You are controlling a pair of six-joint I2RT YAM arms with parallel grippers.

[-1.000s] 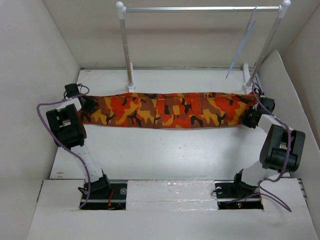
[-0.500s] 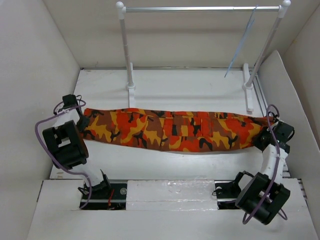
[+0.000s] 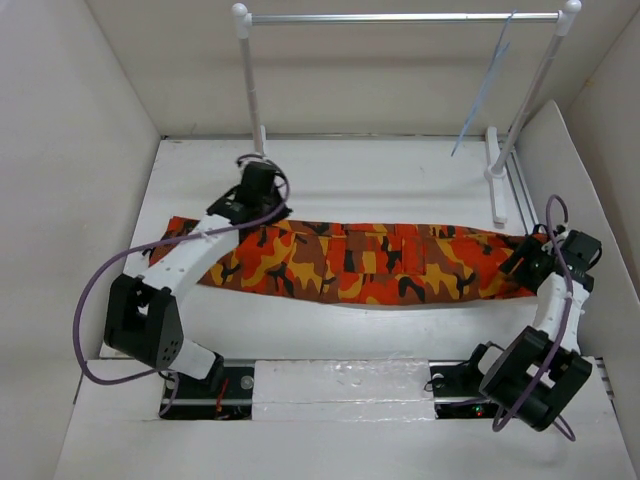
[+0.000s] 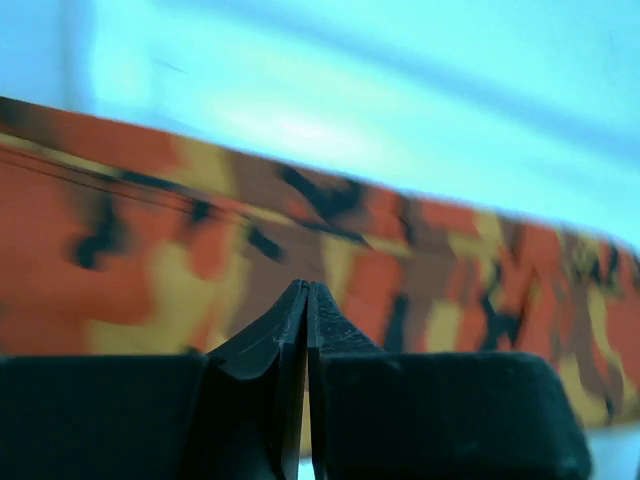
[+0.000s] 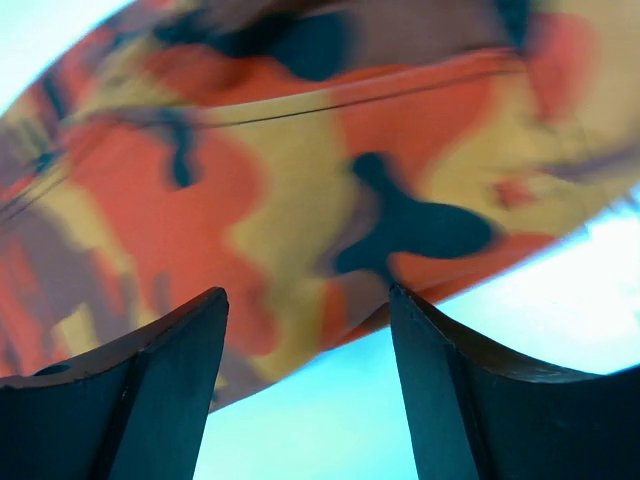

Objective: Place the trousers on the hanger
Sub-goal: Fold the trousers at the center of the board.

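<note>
The trousers (image 3: 350,262), camouflaged orange, red, yellow, brown and black, lay as a long flat band across the table (image 3: 400,170) from 9 to 3 o'clock, well apart from the pale blue hanger (image 3: 485,90) hanging at 1 o'clock. Since a second before, my left tool (image 4: 305,290) had quit the 9 o'clock end and pinched shut on nothing; my right tool (image 5: 305,292) had spread its jaws at 3 o'clock.

So the trousers (image 3: 360,262) are matt woven cloth, soft, with stitched seams. The hanger (image 3: 478,93) looks like thin see-through plastic. The rack's crossbar (image 3: 400,17) is shiny bare metal, its posts (image 3: 251,90) smooth white. The table (image 3: 400,170) is plain matt white, smooth all over.
</note>
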